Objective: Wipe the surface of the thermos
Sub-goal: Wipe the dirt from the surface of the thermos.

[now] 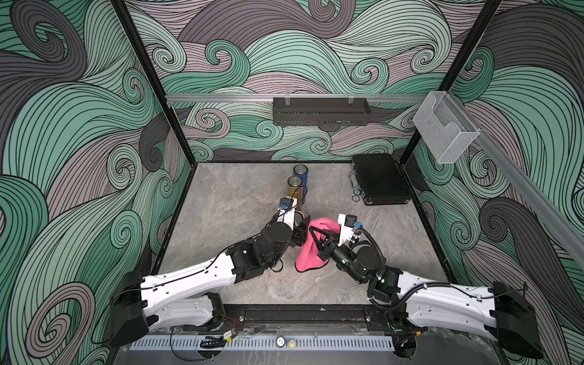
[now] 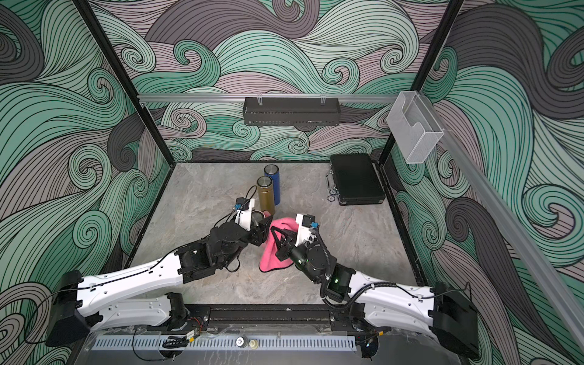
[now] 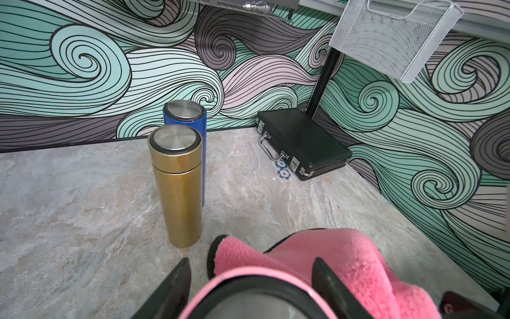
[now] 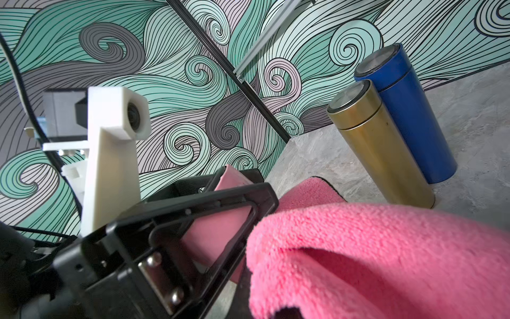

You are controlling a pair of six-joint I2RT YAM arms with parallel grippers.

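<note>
My left gripper (image 1: 301,226) is shut on a pink thermos (image 3: 259,279) with a steel lid; its two black fingers (image 3: 182,279) stand on either side of the body. In the right wrist view the thermos (image 4: 220,232) shows pink through the left gripper's frame. My right gripper (image 1: 316,235) is shut on a pink cloth (image 1: 311,249), which lies draped against the side of the thermos and hangs down to the table. The cloth (image 4: 372,248) hides the right fingertips in the right wrist view. In both top views the arms meet at mid-table.
A gold thermos (image 1: 294,189) and a blue thermos (image 1: 301,177) stand upright just behind the left gripper. A closed black case (image 1: 379,183) with poker chips (image 1: 356,194) beside it lies at the back right. A black shelf (image 1: 320,110) and a wire mesh holder (image 1: 445,126) hang on the walls.
</note>
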